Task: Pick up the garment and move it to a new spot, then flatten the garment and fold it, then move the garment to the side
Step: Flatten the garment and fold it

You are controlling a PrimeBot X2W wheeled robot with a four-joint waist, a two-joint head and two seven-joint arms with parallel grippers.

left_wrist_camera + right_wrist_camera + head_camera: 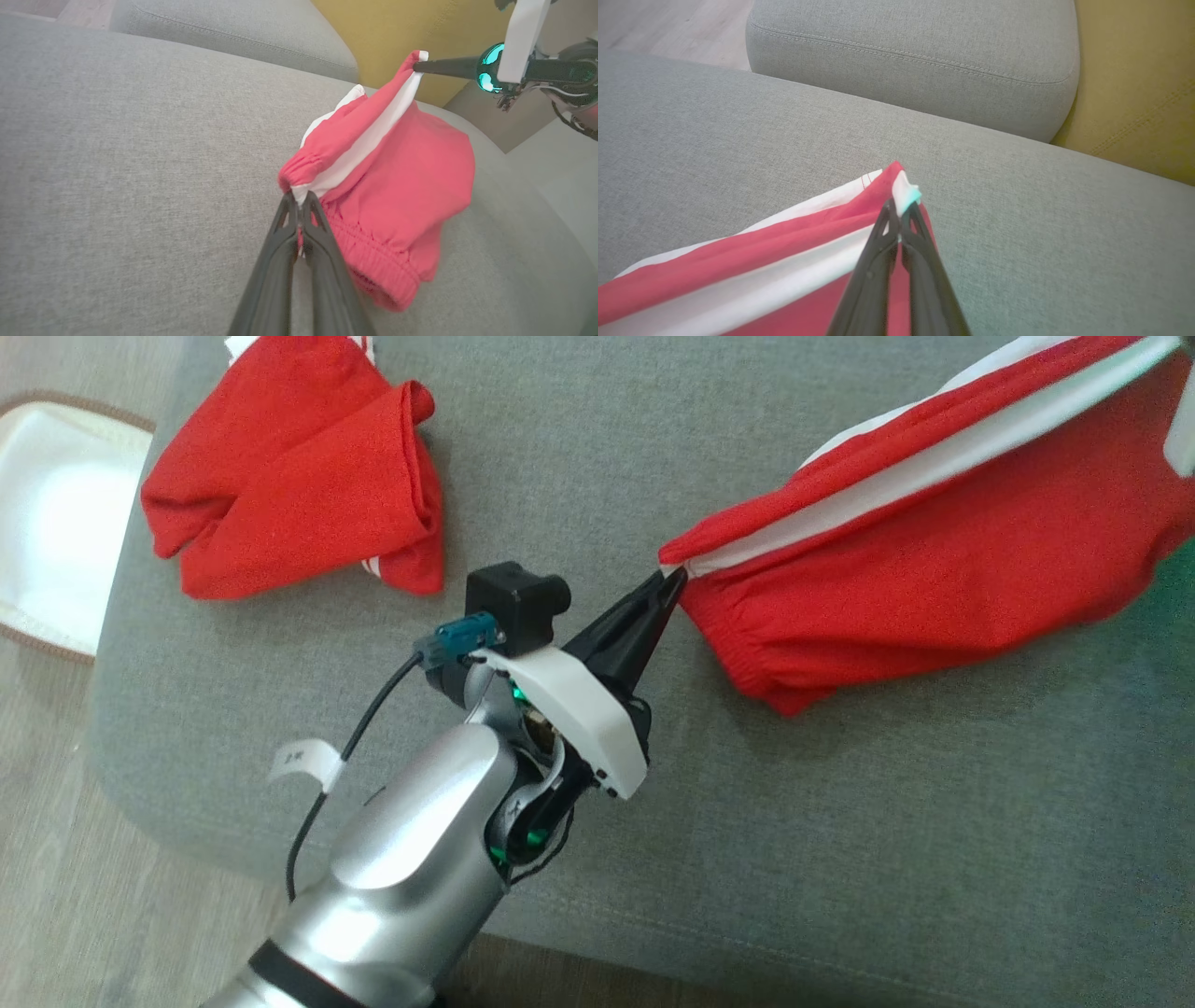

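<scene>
Grey cushion (840, 821); red garment (934, 579) partly off-frame, corner in left claw (673, 579)

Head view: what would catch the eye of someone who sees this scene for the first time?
First, the red garment with white stripes, stretched at the right between the left gripper and the right gripper, both with jaws shut on its edge. Next, a second red garment lying crumpled at the upper left of the grey sofa cushion.
</scene>
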